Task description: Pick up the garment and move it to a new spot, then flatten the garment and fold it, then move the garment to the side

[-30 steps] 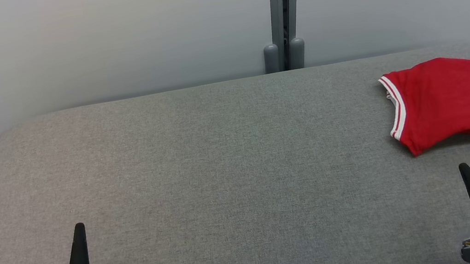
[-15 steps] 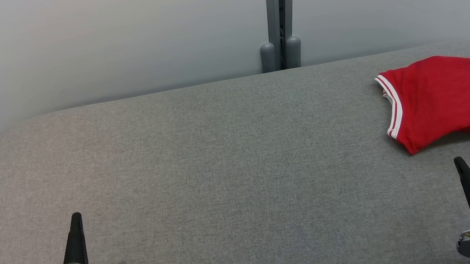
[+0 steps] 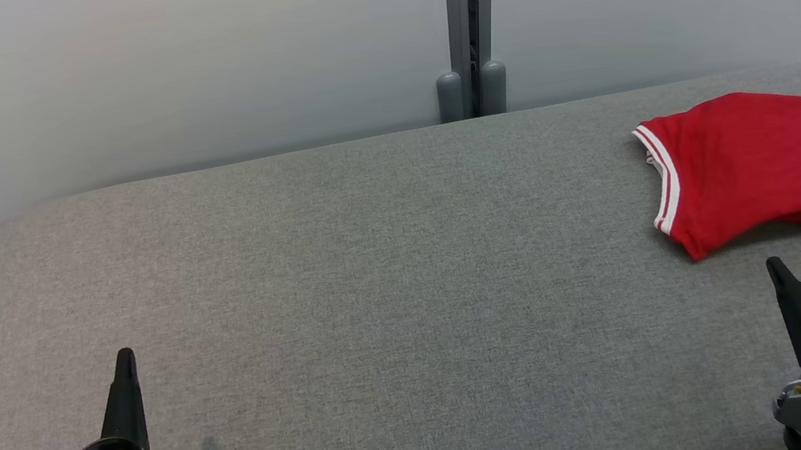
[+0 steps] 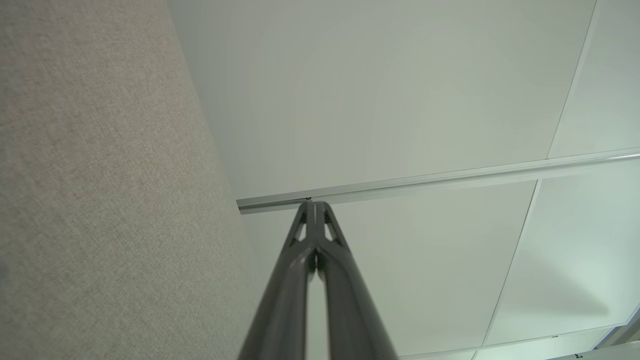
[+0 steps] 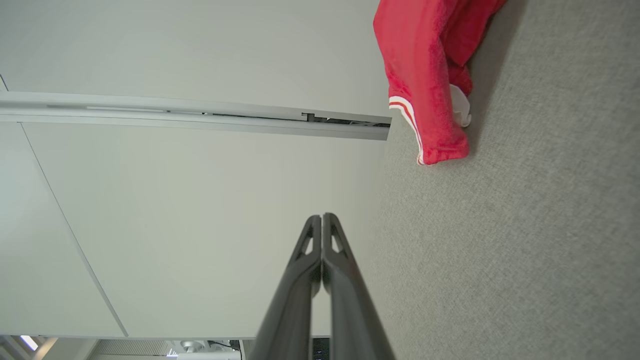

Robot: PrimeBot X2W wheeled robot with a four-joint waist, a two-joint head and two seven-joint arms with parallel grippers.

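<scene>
When starting at the near edge in the head view, can spot the left gripper (image 3: 124, 363) at lower left and the right gripper (image 3: 776, 272) at lower right. Both hanging over bare counter (image 3: 376, 276), fingers pressed together into one dark spike each, gripping nothing. Backed up by both wrist views: tips touching, nothing between.

Further out, toward the far right corner: the garment (image 3: 758, 171), red with white-striped trim. Lying in a compact, roughish rectangle, trim edge facing left, some bunched cloth spilling out at its near right corner. Well apart from the left gripper, nearer the right gripper but not touching it.

Hard to call the step, honestly. Fits a shirt dropped there and waiting to be picked up. Fits equally well a shirt folded and parked off to the side. Not neatly flat, not a heap either. So no naming a next move from this alone. Either way, no grab on cloth possible without parting those fingers.

As for view differences: right wrist view catches the garment edge-on, so shows cloth doubled over in layers, something the head view flattens out. Left wrist view offers counter and pale wall panels (image 4: 400, 100). Head view gives the whole layout, plus the grey post (image 3: 463, 25) at the back.
</scene>
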